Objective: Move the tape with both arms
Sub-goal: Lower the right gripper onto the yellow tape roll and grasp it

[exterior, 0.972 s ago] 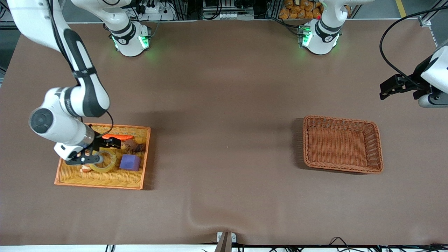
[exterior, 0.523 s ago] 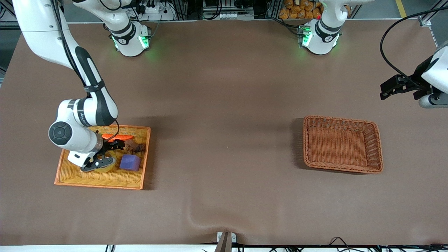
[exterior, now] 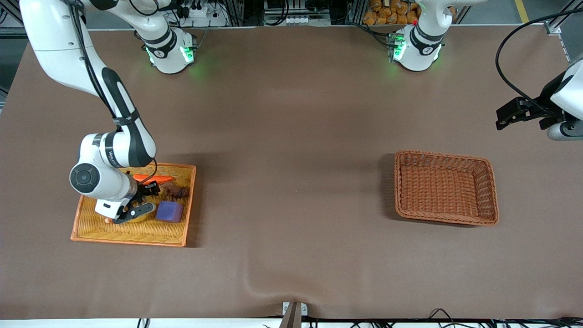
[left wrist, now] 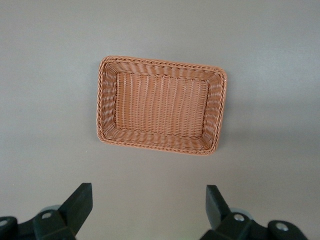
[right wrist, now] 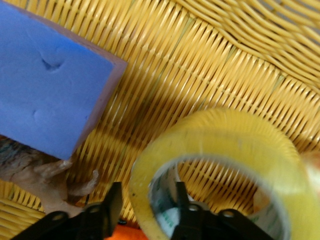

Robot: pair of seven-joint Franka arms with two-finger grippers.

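The tape (right wrist: 225, 135), a yellowish translucent roll with a grey core, lies in the yellow wicker tray (exterior: 132, 240) beside a purple cube (exterior: 170, 212). In the front view only a sliver of the tape (exterior: 136, 217) shows under the hand. My right gripper (exterior: 145, 201) is down in the tray at the tape. In the right wrist view the right gripper (right wrist: 146, 192) stands astride the roll's wall, one finger inside the ring and one outside, with a thin gap at the outer finger. My left gripper (exterior: 501, 121) waits open and empty over bare table near the left arm's end; it also shows in the left wrist view (left wrist: 148, 192).
A brown wicker basket (exterior: 444, 157) stands empty toward the left arm's end and shows in the left wrist view (left wrist: 160, 62). The tray also holds an orange object (exterior: 152, 178) and a brown lump (exterior: 176, 191) beside the cube (right wrist: 45, 95).
My right arm has swung toward the tray's middle and lowered its gripper onto the tape, which is now mostly covered. The left arm has barely moved.
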